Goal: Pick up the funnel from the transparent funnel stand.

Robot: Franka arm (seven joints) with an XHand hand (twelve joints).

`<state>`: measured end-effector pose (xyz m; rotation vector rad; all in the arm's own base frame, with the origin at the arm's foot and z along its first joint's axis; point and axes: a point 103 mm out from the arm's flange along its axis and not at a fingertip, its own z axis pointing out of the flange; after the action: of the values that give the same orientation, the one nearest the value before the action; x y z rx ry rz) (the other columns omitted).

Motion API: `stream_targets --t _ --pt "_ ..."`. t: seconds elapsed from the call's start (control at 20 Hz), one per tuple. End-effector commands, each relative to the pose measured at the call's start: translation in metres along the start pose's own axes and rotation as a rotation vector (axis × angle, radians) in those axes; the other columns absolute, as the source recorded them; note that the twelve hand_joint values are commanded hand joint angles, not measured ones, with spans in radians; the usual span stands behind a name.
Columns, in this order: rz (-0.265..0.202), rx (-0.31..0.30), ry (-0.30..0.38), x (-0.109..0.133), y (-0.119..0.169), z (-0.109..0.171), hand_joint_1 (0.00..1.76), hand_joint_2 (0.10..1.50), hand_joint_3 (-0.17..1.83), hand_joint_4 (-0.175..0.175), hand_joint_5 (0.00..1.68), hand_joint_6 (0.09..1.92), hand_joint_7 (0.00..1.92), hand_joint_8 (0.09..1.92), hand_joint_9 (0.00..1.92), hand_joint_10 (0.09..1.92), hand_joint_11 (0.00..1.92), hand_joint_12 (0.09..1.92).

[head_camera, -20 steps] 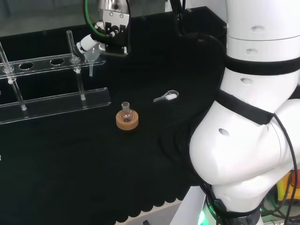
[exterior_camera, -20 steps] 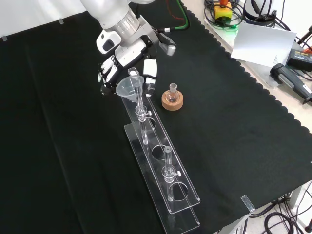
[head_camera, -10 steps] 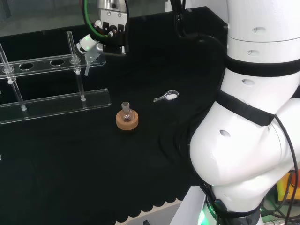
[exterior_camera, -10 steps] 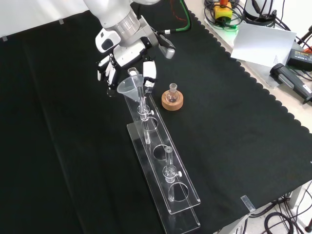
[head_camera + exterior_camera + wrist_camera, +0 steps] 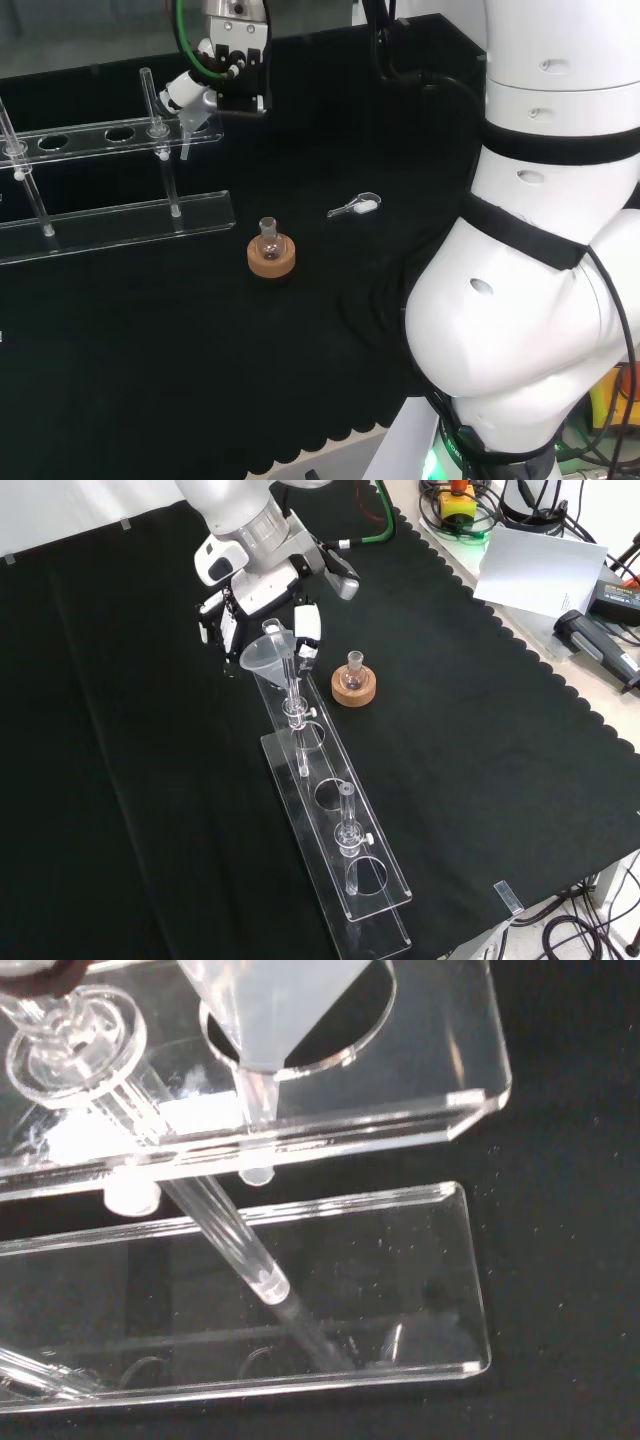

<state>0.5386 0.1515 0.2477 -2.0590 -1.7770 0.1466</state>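
The clear funnel (image 5: 264,656) hangs over the far end of the transparent stand (image 5: 343,832), and the black and white hand (image 5: 232,620) is shut on it, fingers on both sides of the cone. In the wrist view the funnel's cone (image 5: 270,1005) sits above the end hole of the stand's top plate (image 5: 440,1070), its thin stem still reaching through the hole. In the head view the hand (image 5: 190,93) holds the funnel (image 5: 190,118) at the right end of the stand (image 5: 100,132), above the base plate (image 5: 130,222).
A small round flask on a cork ring (image 5: 271,256) stands on the cloth near the stand's end, also the flask and ring (image 5: 353,687). A clear scoop (image 5: 355,207) lies to its right. Upright rods (image 5: 346,825) rise from the stand. Papers and cables (image 5: 540,570) lie beyond the cloth's edge.
The hand has risen a little with the funnel, so the cone has lifted off the stand's top plate; in the head view both have moved up and slightly left.
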Motion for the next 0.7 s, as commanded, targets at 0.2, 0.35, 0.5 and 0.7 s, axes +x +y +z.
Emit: stream_targets --t 0.2,0.35,0.5,0.7 --pt "-0.004 -0.06 -0.107 0.003 -0.008 -0.024 0.76 0.56 0.59 -0.034 0.65 0.51 1.01 0.89 0.81 0.37 0.0 1.04" --pt "-0.013 -0.072 -0.158 0.004 -0.012 -0.035 0.77 0.55 0.6 -0.033 0.64 0.56 1.02 0.9 0.82 0.37 0.0 1.06" --pt "-0.022 -0.077 -0.212 0.004 -0.018 -0.045 0.78 0.55 0.6 -0.032 0.63 0.58 1.02 0.9 0.83 0.37 0.0 1.07" --pt "-0.034 -0.082 -0.268 0.004 -0.028 -0.056 0.79 0.55 0.61 -0.03 0.63 0.6 1.02 0.9 0.83 0.37 0.0 1.08"
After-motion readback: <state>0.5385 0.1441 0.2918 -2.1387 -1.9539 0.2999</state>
